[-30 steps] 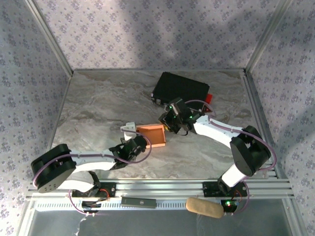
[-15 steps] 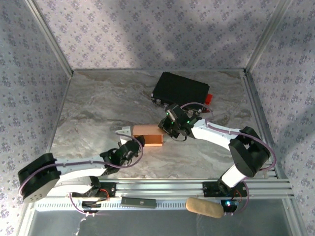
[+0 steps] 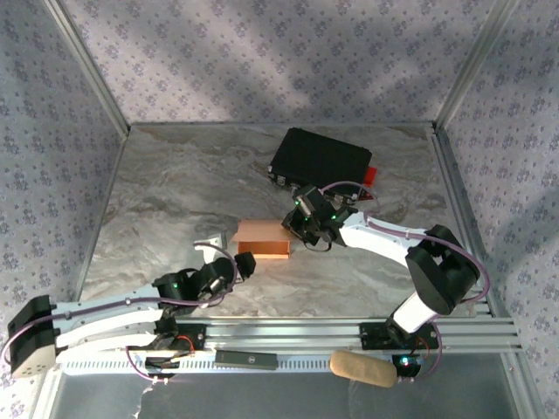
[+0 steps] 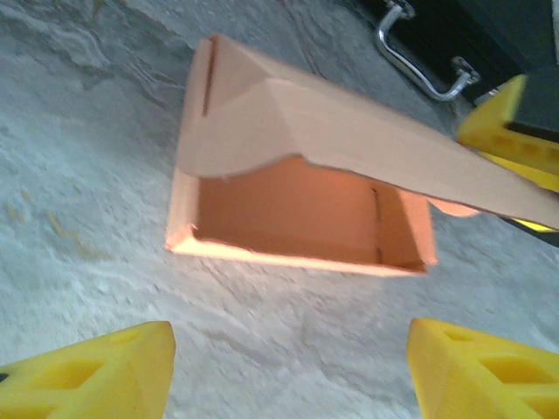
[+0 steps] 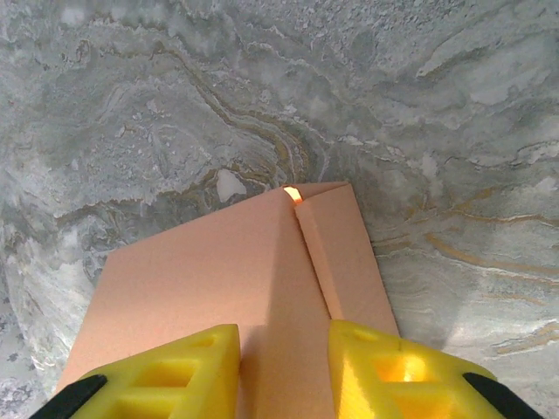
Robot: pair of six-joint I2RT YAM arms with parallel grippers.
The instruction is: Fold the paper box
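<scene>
Salmon box (image 3: 262, 242), lid (image 4: 367, 140) half up. Left gripper (image 4: 288, 353) at its 7 o'clock, jaws spread, empty. Right gripper (image 5: 284, 362) on lid at 3 o'clock, grip unclear tbh.

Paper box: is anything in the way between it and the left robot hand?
No, nothing visible. The left gripper is open, and just bare table lies between its fingers and the paper box's open side.
</scene>
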